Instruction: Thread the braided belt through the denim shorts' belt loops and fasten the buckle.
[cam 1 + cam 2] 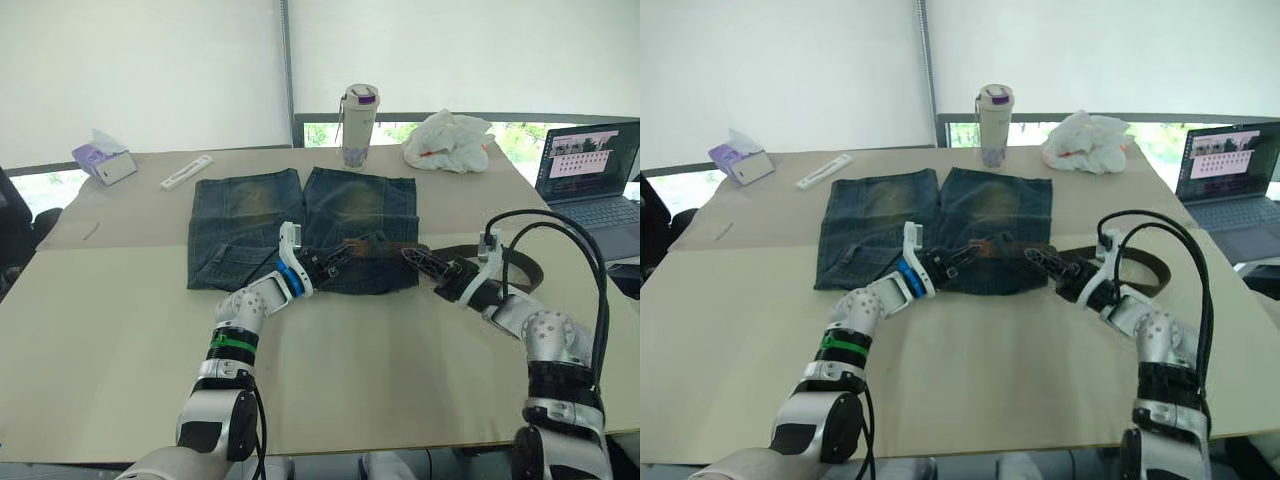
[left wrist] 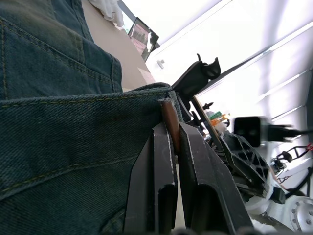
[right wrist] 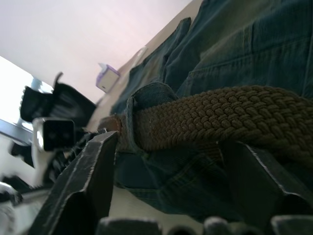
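Belt tip (image 2: 170,120) sits pinched in your left fingers (image 2: 164,161) at the shorts' (image 1: 300,225) waistband, mid-frame; right fingers (image 3: 88,171) spread wide around the braided belt (image 3: 220,115).

An office or meeting room: a big beige table (image 1: 330,350) by blind-covered windows (image 1: 140,70), with an open laptop (image 1: 592,185), tissue box (image 1: 104,160) and drink bottle (image 1: 359,125).

The shorts (image 1: 300,225) lie flat on the bench (image 1: 120,300), waistband toward me. My left end effector (image 1: 338,259) grips the belt (image 1: 385,245) tip at the waistband. My right end effector (image 1: 412,256) opens around the strap, which loops off to my right.
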Controlling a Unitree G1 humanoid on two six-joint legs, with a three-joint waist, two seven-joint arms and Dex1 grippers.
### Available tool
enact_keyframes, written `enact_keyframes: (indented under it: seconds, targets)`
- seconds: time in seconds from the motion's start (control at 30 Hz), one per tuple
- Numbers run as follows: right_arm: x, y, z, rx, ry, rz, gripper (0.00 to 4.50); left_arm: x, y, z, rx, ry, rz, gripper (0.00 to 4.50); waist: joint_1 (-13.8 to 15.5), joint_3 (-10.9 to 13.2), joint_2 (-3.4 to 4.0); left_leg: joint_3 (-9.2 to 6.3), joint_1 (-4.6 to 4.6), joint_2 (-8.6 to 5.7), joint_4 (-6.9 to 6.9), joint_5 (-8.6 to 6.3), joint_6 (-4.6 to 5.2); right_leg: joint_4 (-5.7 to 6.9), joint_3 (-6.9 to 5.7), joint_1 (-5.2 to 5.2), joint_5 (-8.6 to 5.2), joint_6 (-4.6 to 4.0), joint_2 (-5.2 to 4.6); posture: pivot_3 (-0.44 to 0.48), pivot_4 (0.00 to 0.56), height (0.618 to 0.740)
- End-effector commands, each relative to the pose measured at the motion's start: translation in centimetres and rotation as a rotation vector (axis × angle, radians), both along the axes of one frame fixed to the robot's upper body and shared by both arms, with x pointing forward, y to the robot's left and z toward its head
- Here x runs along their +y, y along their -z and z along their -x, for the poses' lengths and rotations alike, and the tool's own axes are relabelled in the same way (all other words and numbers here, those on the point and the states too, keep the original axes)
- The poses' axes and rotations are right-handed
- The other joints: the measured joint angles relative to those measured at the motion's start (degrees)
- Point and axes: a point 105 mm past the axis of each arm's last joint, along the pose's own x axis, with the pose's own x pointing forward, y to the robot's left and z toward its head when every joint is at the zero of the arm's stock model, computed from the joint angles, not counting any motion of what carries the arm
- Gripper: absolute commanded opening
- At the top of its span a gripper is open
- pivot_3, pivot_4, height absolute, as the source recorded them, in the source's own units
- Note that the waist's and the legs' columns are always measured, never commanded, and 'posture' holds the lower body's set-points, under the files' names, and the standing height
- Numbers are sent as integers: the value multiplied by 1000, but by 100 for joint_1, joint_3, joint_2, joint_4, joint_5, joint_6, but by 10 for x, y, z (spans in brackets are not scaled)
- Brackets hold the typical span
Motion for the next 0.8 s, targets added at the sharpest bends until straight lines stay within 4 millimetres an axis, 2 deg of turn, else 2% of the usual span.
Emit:
enact_keyframes:
  seconds: [0.03, 0.1, 0.2, 0.27, 0.33, 0.43, 0.7, 0.73, 0.8]
  targets:
    - [11, -11, 1, -167, -76, 199, 3852, 1, -8, -2, -47, -8, -12, 0, -6, 0, 0, 0, 2, 1, 0, 0, 0, 1, 0, 0, 0, 0, 2, 0, 150, 740]
    - [17, -1, 1, -179, -121, 321, 3852, 1, -8, -2, -54, -7, -19, 0, -2, 1, -1, -1, 2, 1, 0, 1, -1, 2, 0, 0, 0, -1, 2, 0, 150, 740]
    - [22, 9, -4, -178, -137, 393, 3852, 0, -8, -2, -58, -7, -25, 0, 14, 1, -2, -2, 2, 1, 1, 1, -2, 1, 0, 1, 1, -1, 1, 0, 150, 740]
    - [19, 16, -11, -185, -109, 477, 3852, 1, -8, -2, -62, -11, -25, 0, 25, 1, -2, -4, 2, 0, 1, 2, -3, 1, 0, 1, 1, -2, -1, 0, 150, 740]
    - [17, 16, -15, -196, -96, 490, 3852, 2, -10, -2, -65, -16, -19, 0, 37, 1, -2, -6, 2, 0, 2, 2, -3, 1, 0, 0, 2, -3, -2, 0, 150, 740]
    - [17, 12, -15, -200, -97, 456, 3059, 3, -10, -2, -67, -18, -21, 0, 49, 1, -2, -12, 1, 0, 1, 2, -3, 0, 0, 0, 2, -3, -3, 0, 150, 740]
    - [4, 17, -10, -135, -60, 443, 294, 14, -4, -2, -70, -44, -55, 0, 49, 1, -1, -21, 3, 1, 0, 2, -3, 1, 1, 1, 3, -4, -3, 0, 150, 740]
    - [1, 17, -9, -117, -50, 435, 21, 15, -3, -2, -72, -50, -67, 0, 49, 1, -1, -22, 4, 1, 0, 2, -3, 2, 1, 1, 3, -5, -3, 0, 150, 740]
    - [-6, 17, -5, -92, -19, 422, 21, 21, -2, -1, -83, -57, -98, 0, 58, 1, -1, -25, 3, 0, 0, 2, -3, 2, 2, 1, 3, -5, -4, 0, 150, 740]
